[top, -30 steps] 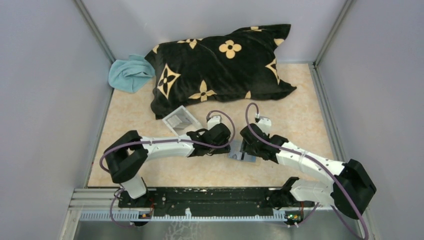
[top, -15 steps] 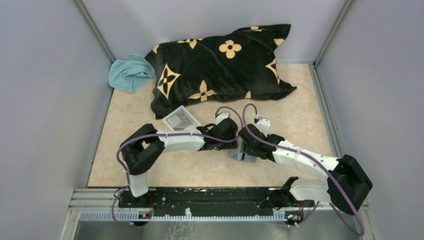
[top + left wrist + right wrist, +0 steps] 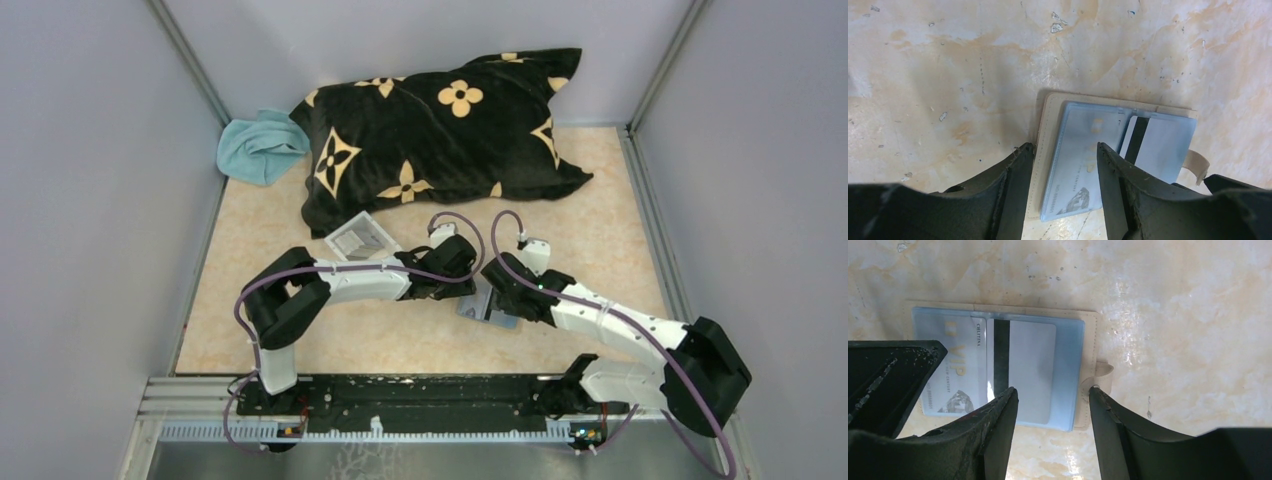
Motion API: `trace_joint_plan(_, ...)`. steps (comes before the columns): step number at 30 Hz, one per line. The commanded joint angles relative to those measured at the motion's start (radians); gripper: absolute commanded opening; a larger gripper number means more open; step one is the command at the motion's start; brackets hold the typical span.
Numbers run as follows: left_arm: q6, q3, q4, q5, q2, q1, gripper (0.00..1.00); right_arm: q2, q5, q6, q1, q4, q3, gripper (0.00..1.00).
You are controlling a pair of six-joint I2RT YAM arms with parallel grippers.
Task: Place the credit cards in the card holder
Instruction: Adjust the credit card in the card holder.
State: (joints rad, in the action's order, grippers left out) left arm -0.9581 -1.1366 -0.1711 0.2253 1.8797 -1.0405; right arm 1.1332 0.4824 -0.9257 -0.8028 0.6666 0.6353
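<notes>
From above, the left arm [image 3: 350, 285] and right arm [image 3: 590, 315] cover most of the card holder [image 3: 493, 312]. In the left wrist view, the left gripper [image 3: 1065, 150] hides its 6 o'clock edge. Fine print on the light blue card [image 3: 1080, 132] is too small to read.

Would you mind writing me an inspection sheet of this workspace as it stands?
Surface: beige marbled table, scuffed and speckled.
Job's things: holder lies open and flat; blue card and striped card sit side by side on its inside, apparently in the pockets.
Clutter: pillow and cloth at the far side; clear tray beside the left arm.
Grippers: left gripper and right gripper both open above the holder, holding nothing.
Cables: purple cables loop off each wrist; no snag seen.
Surroundings: grey walls on three sides.
</notes>
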Motion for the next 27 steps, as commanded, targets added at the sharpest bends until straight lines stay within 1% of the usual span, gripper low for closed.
trace_joint_plan(1,-0.014,0.029,-0.156,-0.031,0.073,0.000,0.58,-0.053,0.039,-0.031,-0.006,0.055,-0.008,0.55)
trace_joint_plan(7,-0.013,0.032,-0.169,-0.033,0.074,0.000,0.58,-0.113,0.052,-0.061,-0.006,0.116,-0.036,0.55)
trace_joint_plan(11,-0.007,0.037,-0.162,-0.034,0.046,-0.001,0.58,-0.155,0.050,-0.064,-0.006,0.143,-0.035,0.55)
trace_joint_plan(16,0.053,0.066,-0.064,-0.029,-0.052,-0.007,0.59,-0.192,0.030,-0.044,-0.007,0.138,-0.008,0.53)
trace_joint_plan(18,0.072,0.070,-0.049,-0.007,-0.092,-0.010,0.59,-0.196,0.014,-0.033,-0.007,0.123,-0.004,0.51)
trace_joint_plan(21,0.088,0.074,-0.043,0.017,-0.142,-0.014,0.59,-0.185,-0.018,-0.018,-0.008,0.093,-0.003,0.45)
trace_joint_plan(27,0.109,0.082,0.025,-0.041,-0.163,-0.027,0.56,-0.135,-0.055,-0.003,-0.016,0.035,-0.003,0.30)
